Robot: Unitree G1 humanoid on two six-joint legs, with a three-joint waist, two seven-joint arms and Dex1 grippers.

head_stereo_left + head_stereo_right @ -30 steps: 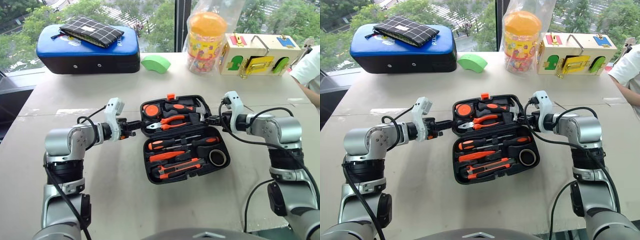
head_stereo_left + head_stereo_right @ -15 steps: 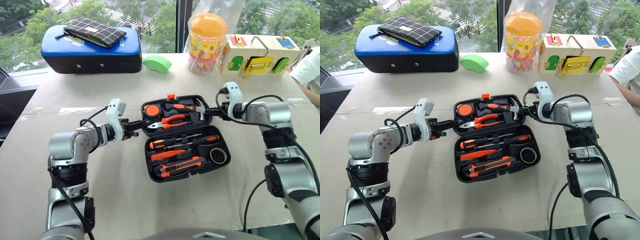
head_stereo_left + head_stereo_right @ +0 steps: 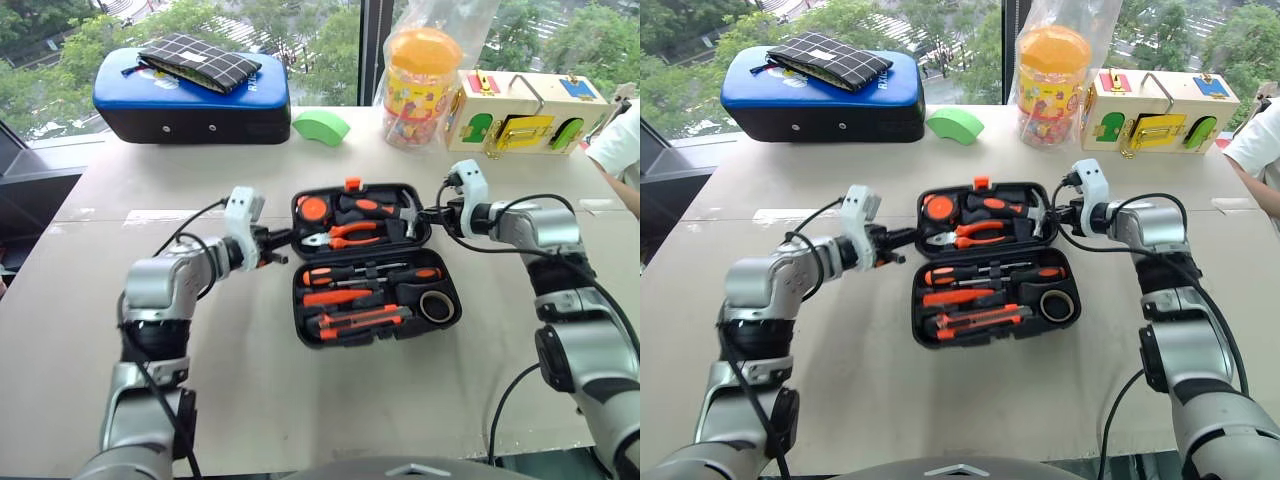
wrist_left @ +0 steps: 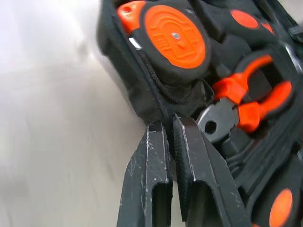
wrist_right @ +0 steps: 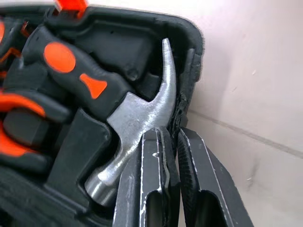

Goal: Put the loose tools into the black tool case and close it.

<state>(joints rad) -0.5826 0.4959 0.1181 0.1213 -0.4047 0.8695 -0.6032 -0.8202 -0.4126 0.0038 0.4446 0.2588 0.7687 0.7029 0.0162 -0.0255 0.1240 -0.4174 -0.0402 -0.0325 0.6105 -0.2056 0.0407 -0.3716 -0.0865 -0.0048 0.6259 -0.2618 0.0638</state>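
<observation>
The black tool case (image 3: 380,340) lies open in the middle of the table. Its near half holds the loose tools: screwdrivers (image 3: 370,273), a thin orange one (image 3: 335,297), the utility knife (image 3: 360,321) and the tape roll (image 3: 436,307). The far half holds a tape measure (image 4: 175,35), pliers (image 3: 345,235) and a hammer (image 5: 142,113). My left gripper (image 3: 285,240) is shut on the far half's left rim. At the opposite side, my right gripper (image 3: 425,212) is shut on the right rim beside the hammer head.
At the back left stands a blue-topped case (image 3: 190,95) with a chequered pouch (image 3: 200,65) on it. A green block (image 3: 320,126), an orange-lidded jar (image 3: 422,85) and a wooden latch box (image 3: 530,110) line the back. A person's sleeve (image 3: 622,145) is at the right edge.
The camera has shifted. My right gripper has stayed at the case's right rim and is closed on it. The left gripper has kept its hold on the left rim, edging forward.
</observation>
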